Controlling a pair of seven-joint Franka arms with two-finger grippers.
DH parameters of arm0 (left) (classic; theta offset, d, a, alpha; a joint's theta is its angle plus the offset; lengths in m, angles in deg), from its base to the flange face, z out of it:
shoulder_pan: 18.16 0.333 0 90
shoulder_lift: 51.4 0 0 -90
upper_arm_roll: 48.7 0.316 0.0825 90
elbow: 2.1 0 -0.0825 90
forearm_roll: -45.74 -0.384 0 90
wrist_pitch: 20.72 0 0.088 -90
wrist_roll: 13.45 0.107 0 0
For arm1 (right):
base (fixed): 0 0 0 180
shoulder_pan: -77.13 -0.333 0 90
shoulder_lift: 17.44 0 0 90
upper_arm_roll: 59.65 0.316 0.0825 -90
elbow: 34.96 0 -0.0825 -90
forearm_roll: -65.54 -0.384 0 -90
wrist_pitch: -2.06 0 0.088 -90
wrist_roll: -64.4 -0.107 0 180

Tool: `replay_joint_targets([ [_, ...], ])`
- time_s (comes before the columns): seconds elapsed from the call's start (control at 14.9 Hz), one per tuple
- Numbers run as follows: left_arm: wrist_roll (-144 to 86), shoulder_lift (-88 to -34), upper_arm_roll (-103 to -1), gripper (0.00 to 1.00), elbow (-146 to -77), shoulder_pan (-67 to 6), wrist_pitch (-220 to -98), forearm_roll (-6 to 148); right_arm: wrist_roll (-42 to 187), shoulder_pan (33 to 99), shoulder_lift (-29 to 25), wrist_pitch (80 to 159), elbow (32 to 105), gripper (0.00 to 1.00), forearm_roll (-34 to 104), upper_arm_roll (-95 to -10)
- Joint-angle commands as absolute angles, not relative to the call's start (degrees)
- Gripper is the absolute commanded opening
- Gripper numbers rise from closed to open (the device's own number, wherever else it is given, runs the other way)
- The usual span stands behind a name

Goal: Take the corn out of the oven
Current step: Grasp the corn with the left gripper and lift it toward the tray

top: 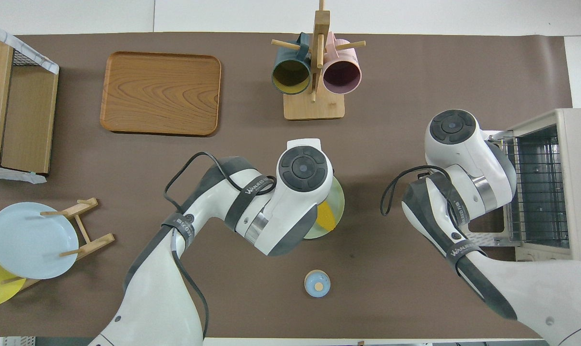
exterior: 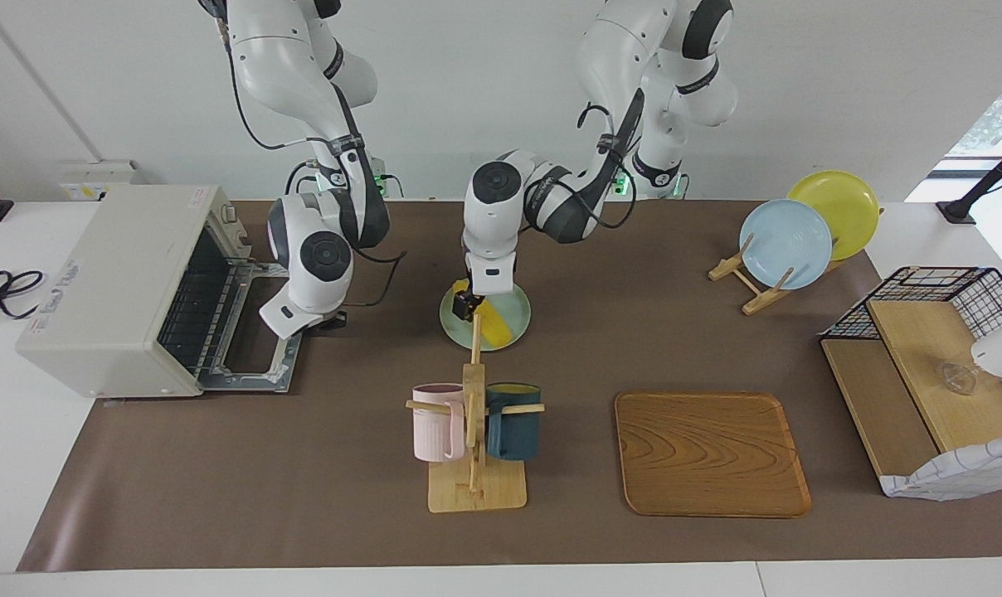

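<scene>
One corn cob (exterior: 494, 324) is in the scene, and it lies on the pale green plate (exterior: 513, 303), directly under the left gripper (exterior: 466, 303), so it is already out of the oven (exterior: 128, 286). The left gripper's dark fingers are at the cob's upper end, but I cannot tell if they grip it or have let it go. If they open while the cob is not fully resting, I think the smooth cob can roll off the shallow plate toward the mug rack (exterior: 474, 431) just in front of this gripper. If the arm lifts with the fingers closed, it takes the cob up again.

The right gripper (exterior: 328, 319) hangs just beside the lowered oven door (exterior: 256, 352), at the oven's open mouth; its fingers are hidden, so I cannot tell their state. A careless move there can strike the door or the wire rack (top: 536, 187) inside.

Counting: one oven, one corn cob, two mugs on the rack, a pink mug (exterior: 437, 421) and a dark teal mug (exterior: 513, 421), one wooden tray (exterior: 711, 454), one blue plate (exterior: 786, 243) and one yellow plate (exterior: 841, 203) standing in a wooden holder well apart from both grippers, and one small blue round object (top: 317, 283) below the left gripper in the overhead view.
</scene>
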State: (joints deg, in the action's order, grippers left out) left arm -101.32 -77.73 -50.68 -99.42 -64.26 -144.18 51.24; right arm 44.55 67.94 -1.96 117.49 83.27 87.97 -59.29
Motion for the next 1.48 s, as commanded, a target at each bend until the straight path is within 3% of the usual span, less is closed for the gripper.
replay_joint_targets([
  [0.0, -103.09, -77.59, -49.58, 1.00, -99.91, -65.19, -145.25, 50.49, 46.55, 69.22, -4.08, 117.02, 84.49, 0.00, 90.85, -58.95],
  [0.27, -103.71, -77.68, -49.49, 1.00, -102.64, -65.19, -149.47, 50.05, 51.81, 69.66, -6.61, 112.20, 82.20, 0.00, 90.94, -58.95],
  [0.54, -103.62, -77.50, -49.58, 1.00, -104.14, -65.27, -150.80, 48.91, 63.23, 74.04, -13.38, 108.77, 81.85, 0.00, 90.06, -58.86],
  [0.67, -103.36, -77.50, -49.49, 0.83, -103.70, -65.10, -150.44, 48.91, 68.16, 76.33, -16.99, 107.00, 81.76, 0.00, 87.18, -58.86],
  [0.87, -103.18, -77.59, -49.58, 0.35, -103.43, -64.92, -150.36, 48.91, 72.30, 78.00, -19.10, 105.86, 81.76, 0.00, 86.28, -58.95],
  [1.07, -103.18, -77.59, -49.58, 0.00, -102.56, -64.75, -150.00, 48.99, 75.99, 79.85, -19.72, 105.95, 81.67, 0.00, 85.23, -59.04],
  [1.41, -100.92, -73.83, -49.31, 0.00, -101.15, -62.91, -143.87, 48.91, 82.50, 82.40, -21.65, 105.77, 80.97, 0.00, 82.15, -59.04],
])
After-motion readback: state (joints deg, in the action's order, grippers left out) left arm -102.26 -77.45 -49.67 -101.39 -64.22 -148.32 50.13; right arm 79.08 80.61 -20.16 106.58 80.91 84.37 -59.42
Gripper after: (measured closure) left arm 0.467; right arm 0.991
